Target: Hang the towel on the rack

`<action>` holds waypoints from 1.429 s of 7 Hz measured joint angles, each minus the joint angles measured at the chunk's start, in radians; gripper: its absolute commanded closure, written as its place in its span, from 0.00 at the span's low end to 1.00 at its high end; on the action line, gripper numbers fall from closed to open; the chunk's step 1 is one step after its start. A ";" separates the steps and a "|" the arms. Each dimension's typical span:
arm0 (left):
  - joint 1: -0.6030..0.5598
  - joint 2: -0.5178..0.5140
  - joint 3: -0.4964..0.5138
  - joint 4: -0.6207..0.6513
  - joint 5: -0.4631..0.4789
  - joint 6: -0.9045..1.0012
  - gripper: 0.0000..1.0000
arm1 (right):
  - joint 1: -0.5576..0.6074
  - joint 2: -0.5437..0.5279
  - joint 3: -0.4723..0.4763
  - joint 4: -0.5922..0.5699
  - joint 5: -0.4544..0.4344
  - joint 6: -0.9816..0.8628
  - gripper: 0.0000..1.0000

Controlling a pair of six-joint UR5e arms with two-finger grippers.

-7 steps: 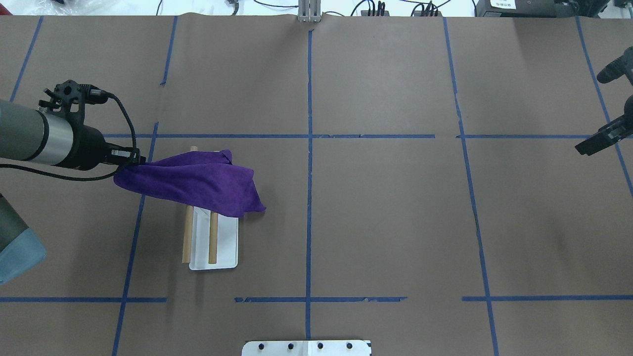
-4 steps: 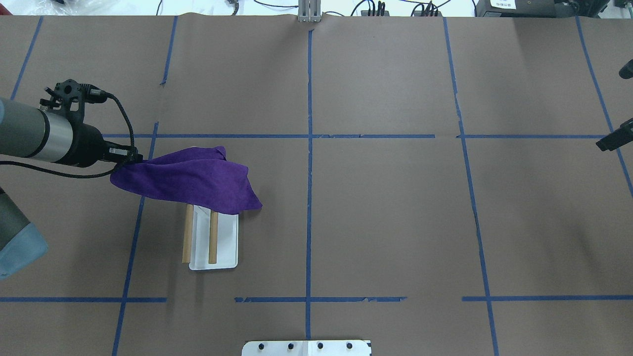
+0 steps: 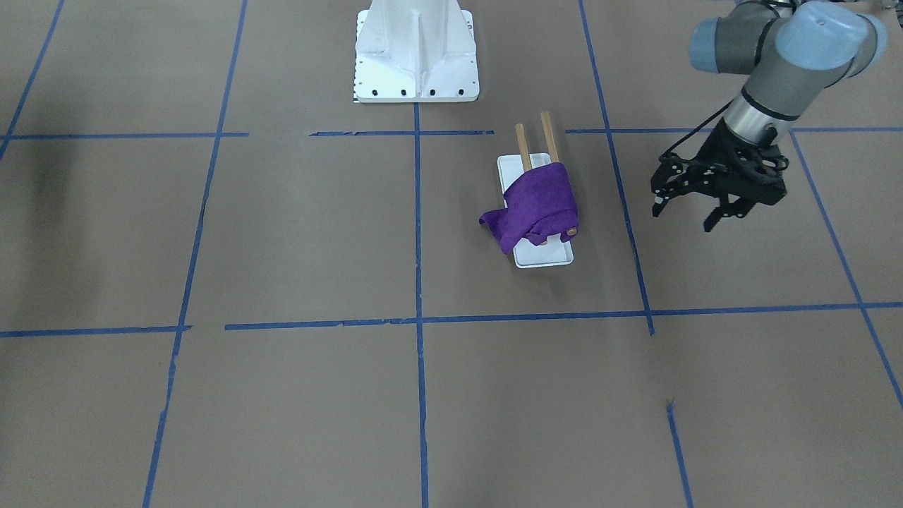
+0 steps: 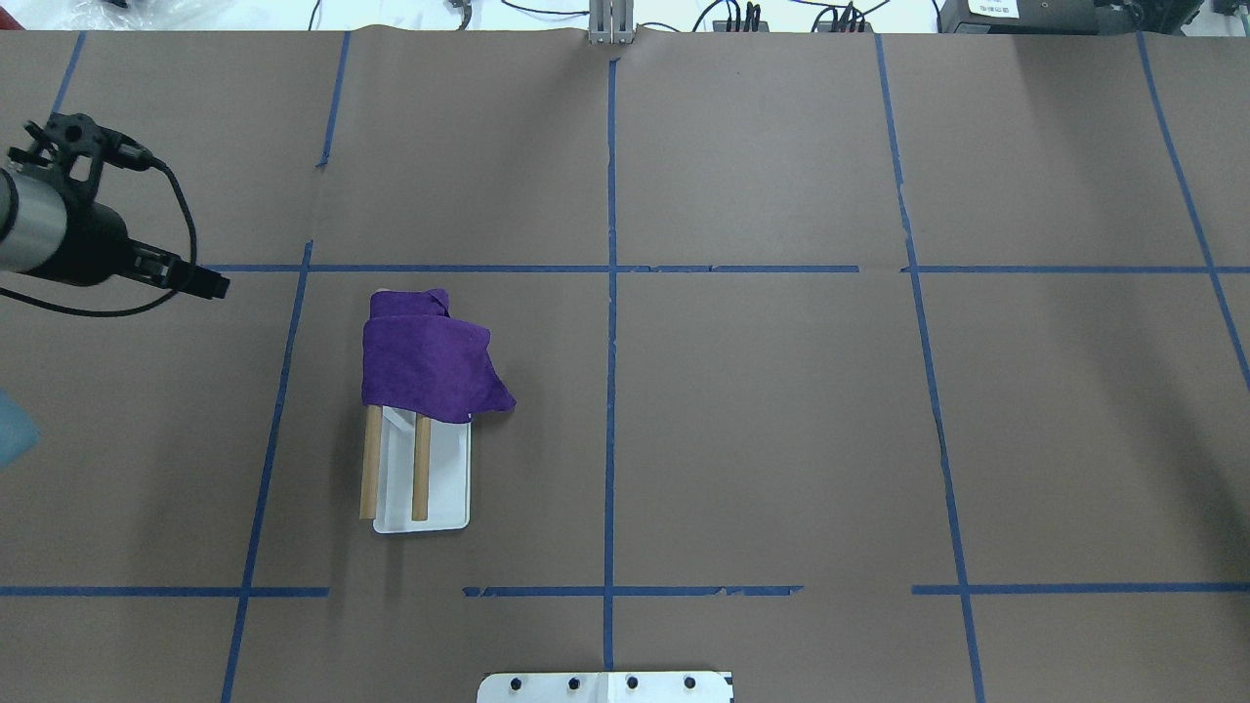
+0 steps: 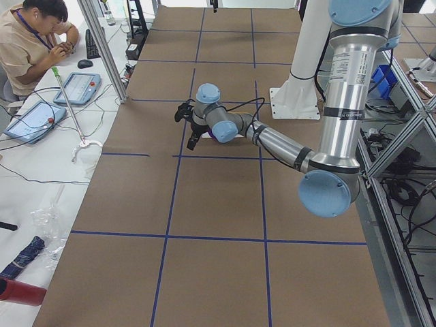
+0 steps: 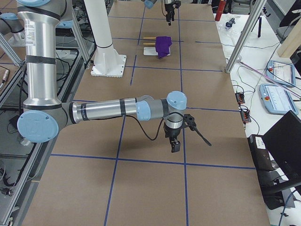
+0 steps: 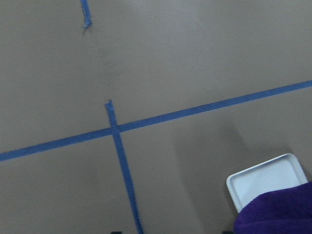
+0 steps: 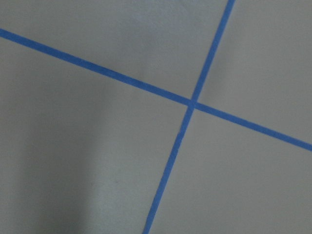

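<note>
The purple towel (image 4: 425, 356) lies draped over the far ends of the rack's two wooden dowels (image 4: 369, 464), and one corner hangs toward the table on the right. The rack's white tray base (image 4: 444, 483) shows below it. The towel (image 3: 540, 204) and the tray (image 3: 544, 257) also show in the front view. My left gripper (image 3: 686, 215) is open and empty. It hovers apart from the rack, to the left of it in the overhead view (image 4: 207, 285). The left wrist view shows a tray corner (image 7: 265, 183) and the towel's edge (image 7: 275, 214). My right gripper (image 6: 186, 139) shows only in the right side view. It is empty, but I cannot tell whether it is open or closed.
The white bolted robot pedestal (image 3: 416, 56) stands at the table's near edge (image 4: 605, 686). Blue tape lines (image 4: 610, 268) cross the brown table cover. An operator (image 5: 34, 34) sits at a side bench with tablets.
My left gripper let go of the towel and drew back to the left. The towel's held edge dropped onto the rack. My right gripper moved out of the overhead view.
</note>
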 measured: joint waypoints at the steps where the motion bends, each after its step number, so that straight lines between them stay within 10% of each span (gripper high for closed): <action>1: -0.118 0.007 0.005 0.100 -0.014 0.190 0.00 | 0.062 -0.020 -0.031 0.000 0.066 -0.010 0.00; 5: -0.432 0.045 0.129 0.397 -0.109 0.461 0.00 | 0.144 -0.034 -0.024 0.001 0.102 0.037 0.00; 10: -0.569 0.143 0.201 0.393 -0.227 0.585 0.00 | 0.143 -0.034 -0.014 0.002 0.100 0.046 0.00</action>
